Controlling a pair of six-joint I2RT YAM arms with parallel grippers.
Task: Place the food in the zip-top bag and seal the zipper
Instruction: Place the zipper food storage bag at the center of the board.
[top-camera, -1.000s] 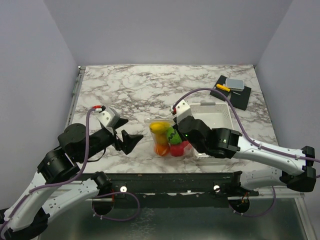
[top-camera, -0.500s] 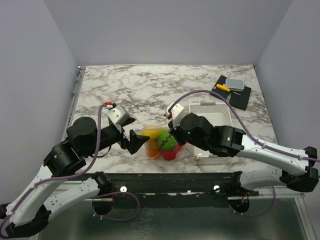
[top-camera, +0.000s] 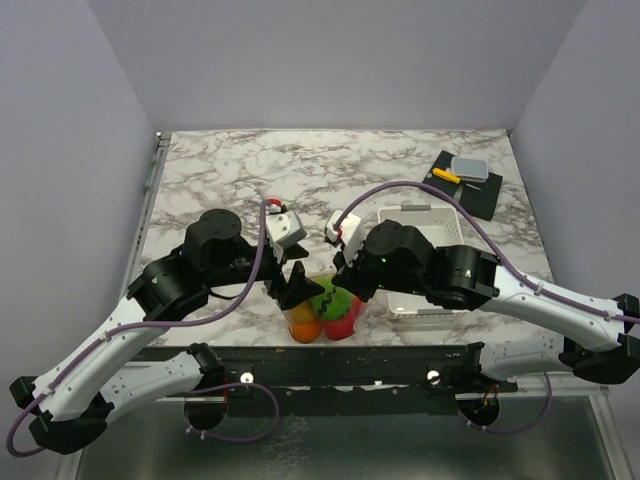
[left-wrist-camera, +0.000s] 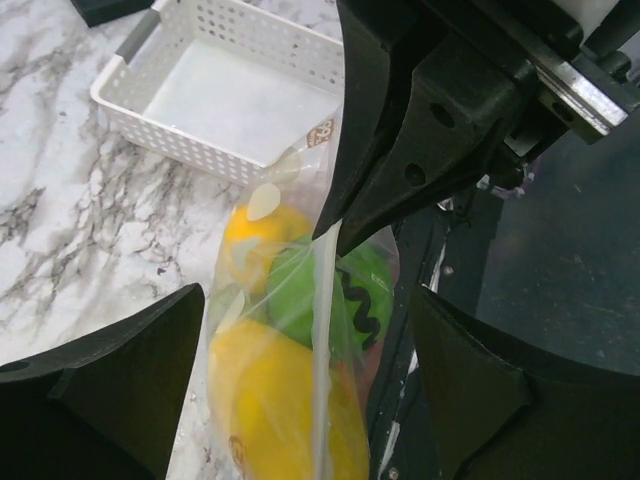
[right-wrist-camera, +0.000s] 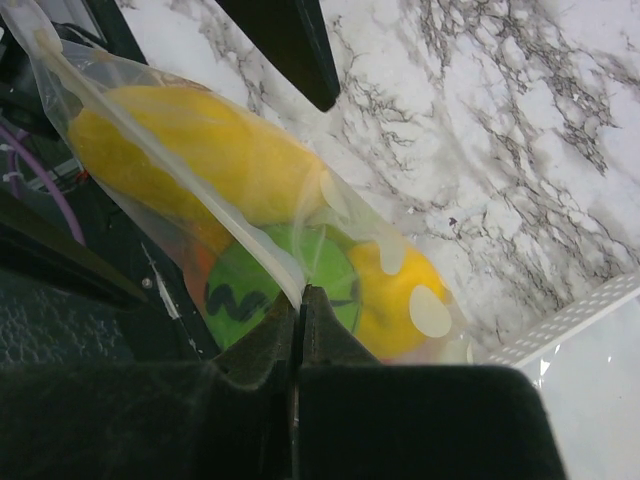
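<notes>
The right gripper (right-wrist-camera: 300, 303) is clamped tight on the narrow pale zipper strip (left-wrist-camera: 322, 330) at the mouth of a clear, crinkly plastic zip-top bag (top-camera: 322, 308), and so holds the bag by its top edge. The bag hangs at the near edge of the marbled desk (top-camera: 300, 170), between the two arms; whether its bottom rests on the desk I cannot tell.

Inside it sits the glossy toy food: a long yellow piece (right-wrist-camera: 200, 150), a round green piece with a black zigzag line (right-wrist-camera: 265, 290), a smaller yellow piece (left-wrist-camera: 258, 235), and lower down an orange piece (top-camera: 305, 328) and a red piece (top-camera: 341, 328).

The left gripper (left-wrist-camera: 310, 400) stands wide, one finger on each side of the bag just below the right gripper's tips, and holds nothing.

A white slotted plastic basket (left-wrist-camera: 180, 150) stands on the desk just to the right of the bag. A black pad (top-camera: 480, 200) lies at the far right corner, well apart.
</notes>
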